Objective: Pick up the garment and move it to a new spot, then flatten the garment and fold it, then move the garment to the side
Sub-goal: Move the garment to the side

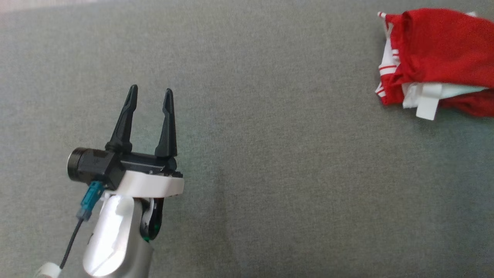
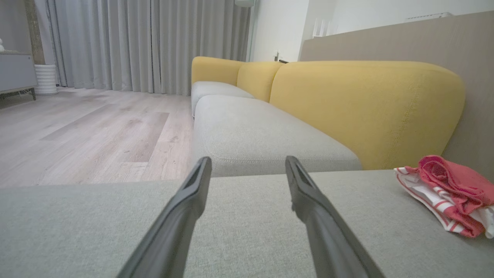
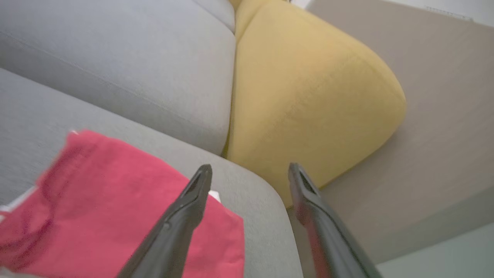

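Left end effector (image 1: 151, 89) agape over cushion (image 1: 270, 162)

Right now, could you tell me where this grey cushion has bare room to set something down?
The grey cushion is bare from the left gripper across to the red and white garment, and along the near side. It is crowded at the far right, where the garment lies bundled by the right gripper.

left pincer (image 1: 151, 89) gapes over grey cushion (image 1: 270, 154), well apart from folded red-white garment (image 1: 436, 50).
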Robot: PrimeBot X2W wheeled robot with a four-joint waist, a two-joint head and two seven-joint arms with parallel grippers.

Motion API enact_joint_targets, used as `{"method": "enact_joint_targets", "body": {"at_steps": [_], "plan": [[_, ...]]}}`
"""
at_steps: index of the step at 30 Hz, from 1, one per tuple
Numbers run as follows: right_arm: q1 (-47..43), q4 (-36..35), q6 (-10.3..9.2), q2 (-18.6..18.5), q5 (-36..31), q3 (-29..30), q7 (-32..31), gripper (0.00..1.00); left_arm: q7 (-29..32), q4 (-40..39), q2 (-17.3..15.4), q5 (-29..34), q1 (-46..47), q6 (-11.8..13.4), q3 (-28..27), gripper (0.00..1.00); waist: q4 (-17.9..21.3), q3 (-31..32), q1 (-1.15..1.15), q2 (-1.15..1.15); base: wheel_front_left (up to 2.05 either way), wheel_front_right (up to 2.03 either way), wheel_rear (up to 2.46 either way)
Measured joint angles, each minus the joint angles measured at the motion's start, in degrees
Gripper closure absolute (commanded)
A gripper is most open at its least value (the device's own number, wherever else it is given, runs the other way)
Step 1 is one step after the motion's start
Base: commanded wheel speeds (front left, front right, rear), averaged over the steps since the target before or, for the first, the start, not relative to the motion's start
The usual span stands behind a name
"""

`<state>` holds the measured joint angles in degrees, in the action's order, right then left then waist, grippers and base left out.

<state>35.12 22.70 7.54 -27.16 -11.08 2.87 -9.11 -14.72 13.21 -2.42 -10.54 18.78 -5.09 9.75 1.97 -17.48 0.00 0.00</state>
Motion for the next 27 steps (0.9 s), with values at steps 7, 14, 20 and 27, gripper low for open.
{"method": "enact_joint_targets", "body": {"at_steps": [7, 14, 20, 27], "plan": [[-3.3, -6.2, 0.0, 6.7, 3.1, -2.3, 2.4, 0.0, 0.0, -0.5, 0.0, -0.2, -1.4, 0.6, -0.9, 0.0, -0.2, 5.1, -0.01, 0.0, 0.0, 0.0, 0.0], [-9.5, -10.1, 0.0, 17.5, 7.4, -1.9, 7.8, 0.0, 0.0, -1.5, 0.0, -0.1, -5.0, 1.6, -2.6, 0.0, -1.2, 9.7, -0.01, 0.0, 0.0, 0.0, 0.0], [-18.8, -8.0, 0.0, 24.0, 12.3, -1.0, 14.9, 0.0, 0.0, -2.1, 0.0, -1.3, -10.4, 2.8, -3.7, 0.0, -1.4, 13.5, -0.01, 0.0, 0.0, 0.0, 0.0], [-25.5, -1.1, 0.0, 24.1, 20.1, -3.0, 20.7, 0.0, 0.0, -1.9, 0.0, -1.7, -13.6, 3.6, -3.5, 0.0, -1.3, 15.6, -0.01, 0.0, 0.0, 0.0, 0.0]]}}
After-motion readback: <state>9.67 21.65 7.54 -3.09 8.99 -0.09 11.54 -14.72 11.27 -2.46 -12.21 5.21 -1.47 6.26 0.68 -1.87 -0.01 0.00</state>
